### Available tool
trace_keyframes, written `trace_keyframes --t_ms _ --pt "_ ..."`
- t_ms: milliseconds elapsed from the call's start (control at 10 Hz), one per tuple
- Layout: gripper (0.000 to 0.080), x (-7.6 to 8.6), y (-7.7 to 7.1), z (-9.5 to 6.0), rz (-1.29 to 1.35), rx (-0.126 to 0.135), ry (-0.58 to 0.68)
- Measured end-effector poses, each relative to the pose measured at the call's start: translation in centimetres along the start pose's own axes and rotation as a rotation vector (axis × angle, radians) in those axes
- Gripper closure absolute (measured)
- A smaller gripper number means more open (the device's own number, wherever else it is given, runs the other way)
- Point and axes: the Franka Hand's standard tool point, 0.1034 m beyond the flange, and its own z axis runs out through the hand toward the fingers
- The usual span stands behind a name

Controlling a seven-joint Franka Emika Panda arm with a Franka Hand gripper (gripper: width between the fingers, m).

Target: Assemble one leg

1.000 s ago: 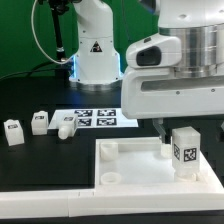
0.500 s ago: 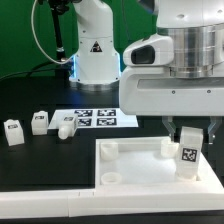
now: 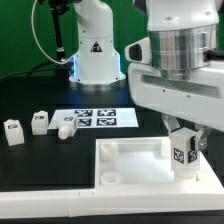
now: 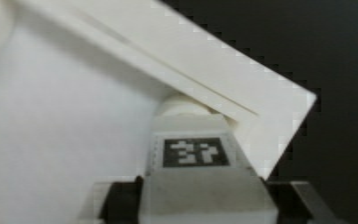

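Nearest to us, in the wrist view, our two-finger gripper (image 4: 197, 196) is clenched on the small white square-sectioned plastic leg (image 4: 197, 150); one dark finger (image 4: 123, 200) shows hard against each flank of the post, and its black-and-white square tag (image 4: 197, 153) sits just ahead of the fingertips, facing the camera. The leg stands upright between the fingers in the exterior view too, where the gripper (image 3: 188, 138) takes it by its upper end and the leg (image 3: 182, 153) reaches down to the big flat white rimmed tray-like top (image 3: 135, 170) below the fingers; its far end meets a corner of that piece, though we cannot tell whether it is seated or only touching.

We judge the leg light, stiff and smooth; hard plastic of this kind will not give under the pads, but it may slip or twist if we hold it loosely. The flat opposite faces are the right place to hold, as now, near the tagged end and clear of the end that joins the top; a grip on the edges would let it roll.

Farther out, well apart from the fingers on the dark table, lie three more small white leg-like pieces (image 3: 38, 123); beyond them the thin white marker board (image 3: 98, 118) lies flat; behind that stands the white robot base (image 3: 95, 45).
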Motion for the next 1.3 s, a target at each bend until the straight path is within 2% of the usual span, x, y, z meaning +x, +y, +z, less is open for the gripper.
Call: trace_keyframes --t_ms 200,300,400,500,600,700,1000,1100,1200,1300 --pt "0.0509 0.12 0.02 0.03 0.179 0.031 -0.025" --pt "0.0509 0.02 0.02 0.04 0.134 0.029 -0.025" --pt "0.0427 -0.12 0.04 0.06 0.103 0.023 -0.019" --pt "0.0427 -0.34 0.01 -0.02 -0.095 0.004 0.005" --pt "0.0247 0.00 0.02 -0.01 -0.317 0.004 0.007" --pt "0.0170 0.22 0.20 0.30 -0.479 -0.001 0.005" --pt "0.0156 0.29 0.37 0.51 -0.694 -0.008 0.003" --pt "0.0151 0.27 0.40 0.56 -0.848 -0.030 0.008" --pt "0.0150 0.02 -0.01 0.57 -1.043 -0.064 0.012" --pt "0.0150 -0.20 -0.46 0.52 -1.101 -0.059 0.011"
